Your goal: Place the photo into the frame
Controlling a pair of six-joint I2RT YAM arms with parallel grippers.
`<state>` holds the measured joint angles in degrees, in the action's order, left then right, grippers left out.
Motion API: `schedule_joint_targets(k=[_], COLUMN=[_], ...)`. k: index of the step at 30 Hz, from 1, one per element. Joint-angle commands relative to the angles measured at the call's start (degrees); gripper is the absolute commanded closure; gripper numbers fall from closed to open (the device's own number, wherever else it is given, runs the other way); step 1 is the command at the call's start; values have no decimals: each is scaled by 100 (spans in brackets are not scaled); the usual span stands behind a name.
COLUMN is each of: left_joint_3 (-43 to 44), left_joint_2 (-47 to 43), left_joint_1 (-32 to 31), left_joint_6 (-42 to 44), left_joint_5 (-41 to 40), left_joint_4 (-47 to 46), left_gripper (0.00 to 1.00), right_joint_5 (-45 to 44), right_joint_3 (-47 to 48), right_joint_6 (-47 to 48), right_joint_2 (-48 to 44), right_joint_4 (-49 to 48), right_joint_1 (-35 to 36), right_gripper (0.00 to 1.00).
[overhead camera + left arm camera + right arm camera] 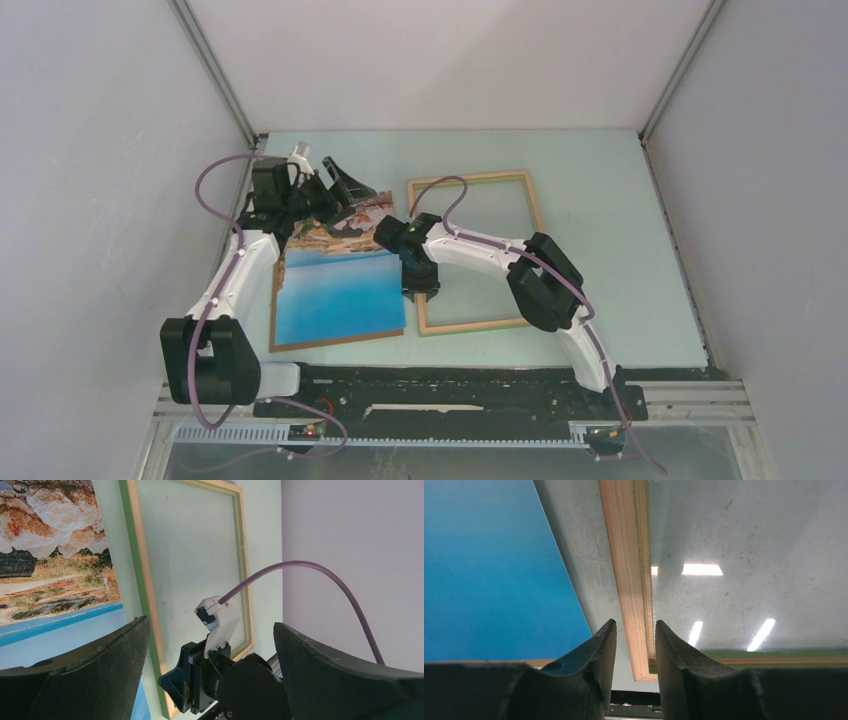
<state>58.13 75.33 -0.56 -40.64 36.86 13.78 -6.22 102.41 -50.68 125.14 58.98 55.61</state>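
1. The photo (340, 295) lies flat and picture-side up on the pale green table (620, 250), left of centre. Its blue water end is toward the arm bases and its rocky cliff end is toward the back wall.
2. The frame (470, 178) lies flat just to the right of the photo with its light wood face up. A narrow strip of table shows between the 2.
3. A green edge shows along the frame's side in the left wrist view and along its inner lip in the right wrist view.
4. The left gripper (335, 192) is over the cliff end of the photo. In the left wrist view its 2 fingers (90, 665) are spread wide with nothing held between them.
5. The left wrist camera looks sideways across the photo's cliffs toward the frame, with the right arm (220, 675) and its purple cable (320, 567) in the foreground.
6. The right gripper (421, 297) is down at the frame's near left corner.
7. In the right wrist view its fingers (599, 655) stand close together on either side of the frame's left rail (631, 580), just short of the corner.
8. I cannot tell whether those fingers are pressing on the rail or only straddling it.
9. The photo's blue area fills the left of the right wrist view, apart from the rail.
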Motion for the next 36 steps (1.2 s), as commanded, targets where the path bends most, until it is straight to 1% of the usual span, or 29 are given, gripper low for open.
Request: schedule_joint_targets(k=[1,4,7,8,14,15,16,19,20,24,27,32,36], left_joint_3=[-133,-151,-170,-187,-290,-312,-342,-486,-566,-856,-899,-872,-940], left_joint_2=[-139,-139,-126,-112,84,127,183,402,493,1078,1418,2021,2411], left_joint_1=[38,38,38,38,38,38,38,38,38,34,-98,-701,-971], left_joint_6=[-96,-119,-143,-161,-309,-362,-417,-621,-730,-1274,-1423,-1684,-2085], left_joint_5=[193,207,212,222,335,354,383,468,512,814,848,935,976], left_joint_4=[-244,-278,-309,-336,-518,-562,-618,-858,-997,-1865,-2185,-2659,-3432], left_gripper=[0,0,0,0,0,0,0,0,0,2,2,0,0], right_joint_5=[6,3,-37,-46,-18,-16,-8,-3,57,443,870,1051,1142], right_joint_3=[331,532,643,652,747,736,679,296,97,-1072,-1671,-1925,-2052], right_joint_6=[-42,-20,-13,-13,12,19,33,178,285,664,756,927,963], right_joint_2=[222,378,475,492,542,521,464,94,-101,-1037,-1638,-1980,-2098], right_joint_4=[-12,88,116,97,113,84,18,-370,-605,-1862,-2504,-2624,-2689], right_joint_1=[-45,-60,-68,-68,-129,-146,-166,-219,-230,-325,-444,-515,-525], right_gripper=[58,59,66,66,67,71,77,98,100,100,100,100,100])
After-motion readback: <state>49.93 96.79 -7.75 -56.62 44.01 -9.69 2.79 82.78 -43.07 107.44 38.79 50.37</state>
